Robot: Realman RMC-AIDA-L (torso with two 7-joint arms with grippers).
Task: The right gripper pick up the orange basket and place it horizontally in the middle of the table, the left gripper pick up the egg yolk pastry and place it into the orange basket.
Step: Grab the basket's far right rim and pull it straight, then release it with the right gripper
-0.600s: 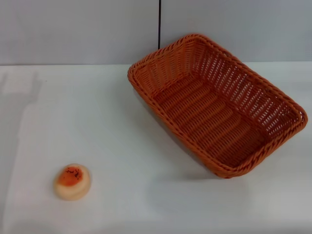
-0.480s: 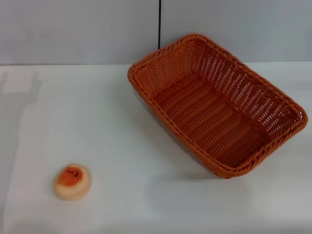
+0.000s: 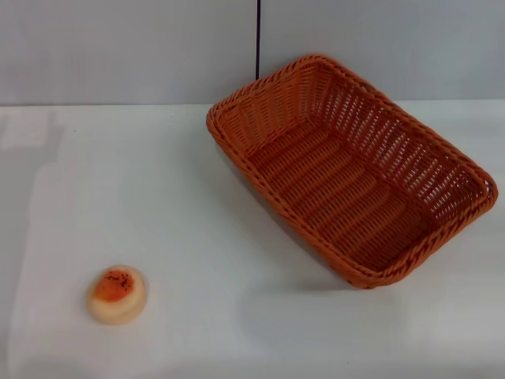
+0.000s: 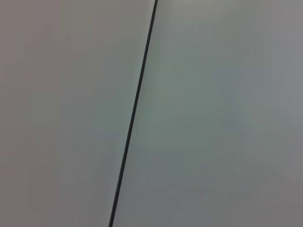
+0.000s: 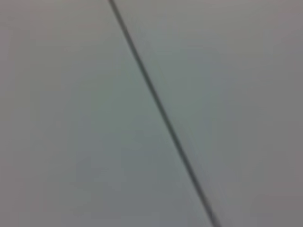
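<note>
The orange basket (image 3: 351, 166) rests on the white table (image 3: 181, 205) at the right, turned diagonally, its long side running from the back centre to the front right. It is empty. The egg yolk pastry (image 3: 117, 294) lies alone near the table's front left, its orange speckled top facing up. Neither gripper shows in any view. Both wrist views hold only the grey wall with a dark seam (image 4: 135, 111) running across it.
A grey wall stands behind the table, with a vertical dark seam (image 3: 258, 39) above the basket's back corner. Faint shadows lie along the table's left edge. Bare tabletop spreads between the pastry and the basket.
The shadow at the table's left edge has shifted slightly. The basket and pastry have not moved.
</note>
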